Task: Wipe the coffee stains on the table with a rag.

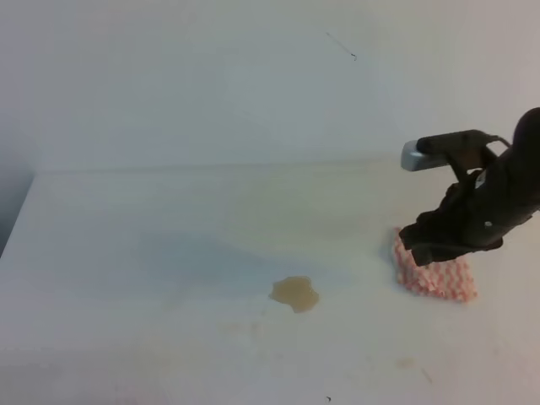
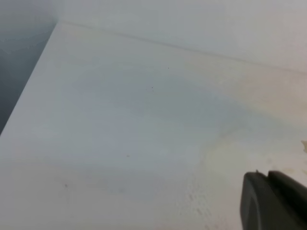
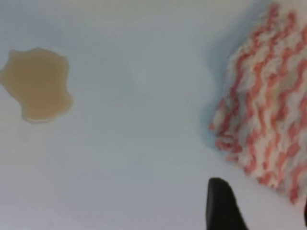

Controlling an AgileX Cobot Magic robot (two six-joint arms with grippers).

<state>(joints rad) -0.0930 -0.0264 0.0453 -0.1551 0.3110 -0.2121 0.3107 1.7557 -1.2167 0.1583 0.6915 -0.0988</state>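
The coffee stain [image 1: 294, 294] is a small tan puddle on the white table [image 1: 169, 245], front of centre; it also shows in the right wrist view [image 3: 37, 84] at the upper left. The pink-and-white zigzag rag [image 1: 439, 274] lies bunched on the table to the stain's right, and fills the right side of the right wrist view [image 3: 264, 100]. My right gripper [image 1: 443, 245] is directly over the rag, low on it. In the right wrist view my right gripper [image 3: 263, 213] looks open, with one dark fingertip [image 3: 220, 206] beside the rag's edge. Only a dark part of my left gripper [image 2: 273, 201] shows.
The table's left edge [image 1: 18, 211] drops off to a dark floor. A pale wall [image 1: 253, 76] rises behind the table's back edge. A faint brownish smudge [image 1: 407, 363] lies near the front right.
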